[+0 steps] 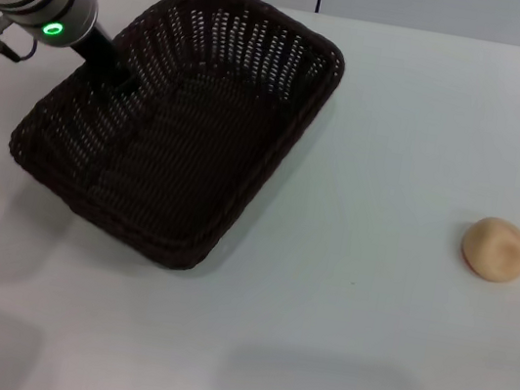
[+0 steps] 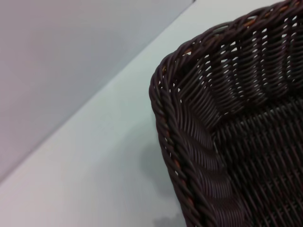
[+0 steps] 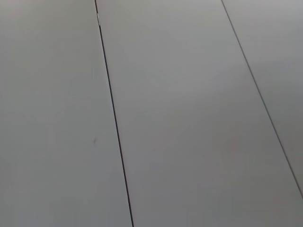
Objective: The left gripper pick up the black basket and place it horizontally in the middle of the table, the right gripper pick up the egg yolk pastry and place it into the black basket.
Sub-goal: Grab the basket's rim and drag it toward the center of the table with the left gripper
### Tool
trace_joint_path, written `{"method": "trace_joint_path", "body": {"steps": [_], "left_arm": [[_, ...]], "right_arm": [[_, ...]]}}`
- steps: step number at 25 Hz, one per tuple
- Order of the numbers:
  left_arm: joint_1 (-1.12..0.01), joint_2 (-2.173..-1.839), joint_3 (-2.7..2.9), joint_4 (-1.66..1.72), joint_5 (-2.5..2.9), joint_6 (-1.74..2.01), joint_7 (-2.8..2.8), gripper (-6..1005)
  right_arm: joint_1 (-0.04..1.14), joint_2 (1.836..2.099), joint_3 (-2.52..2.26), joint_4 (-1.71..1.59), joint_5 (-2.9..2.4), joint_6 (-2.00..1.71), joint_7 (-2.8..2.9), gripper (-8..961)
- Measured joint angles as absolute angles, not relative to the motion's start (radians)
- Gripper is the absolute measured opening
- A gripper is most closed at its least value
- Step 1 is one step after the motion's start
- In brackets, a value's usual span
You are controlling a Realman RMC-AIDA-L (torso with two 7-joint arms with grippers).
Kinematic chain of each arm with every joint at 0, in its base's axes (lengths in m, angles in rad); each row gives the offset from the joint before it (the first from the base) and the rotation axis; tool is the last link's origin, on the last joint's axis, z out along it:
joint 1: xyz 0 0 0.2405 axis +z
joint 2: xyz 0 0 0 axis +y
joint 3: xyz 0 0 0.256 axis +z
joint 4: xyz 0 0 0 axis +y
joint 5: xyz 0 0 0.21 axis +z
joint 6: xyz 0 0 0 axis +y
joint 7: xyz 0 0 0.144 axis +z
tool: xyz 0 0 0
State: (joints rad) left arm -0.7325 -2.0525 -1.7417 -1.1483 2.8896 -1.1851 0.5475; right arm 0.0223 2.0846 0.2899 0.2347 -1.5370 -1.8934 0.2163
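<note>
The black basket (image 1: 187, 124) lies at an angle on the left part of the white table (image 1: 345, 347). My left gripper (image 1: 120, 82) reaches down from the silver arm with the green ring light onto the basket's left long rim, dark against the dark wicker. The left wrist view shows a corner of the basket (image 2: 199, 142) close up, with bare table beside it. The egg yolk pastry (image 1: 496, 249) sits alone at the right side of the table, far from the basket. The right gripper is out of view.
The right wrist view shows only flat grey panels with thin dark seams (image 3: 113, 118). A grey wall runs behind the table's far edge (image 1: 444, 31). White tabletop lies between the basket and the pastry.
</note>
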Motion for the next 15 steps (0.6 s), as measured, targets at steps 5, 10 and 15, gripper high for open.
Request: {"method": "trace_joint_path", "body": {"steps": [5, 10, 15], "left_arm": [[-0.713, -2.061, -1.706, -1.256, 2.877, -1.223, 0.630, 380], [-0.739, -2.063, -1.706, -1.301, 2.800, -1.268, 0.729, 358], [-0.773, -2.062, -1.717, -1.300, 2.722, -1.293, 0.839, 333]], "right_arm": [[0.022, 2.085, 0.290, 0.235, -1.537, -1.895, 0.218, 745], [0.023, 2.085, 0.289, 0.236, -1.537, -1.906, 0.220, 745], [0.018, 2.086, 0.278, 0.242, -1.537, -1.921, 0.221, 745]]}}
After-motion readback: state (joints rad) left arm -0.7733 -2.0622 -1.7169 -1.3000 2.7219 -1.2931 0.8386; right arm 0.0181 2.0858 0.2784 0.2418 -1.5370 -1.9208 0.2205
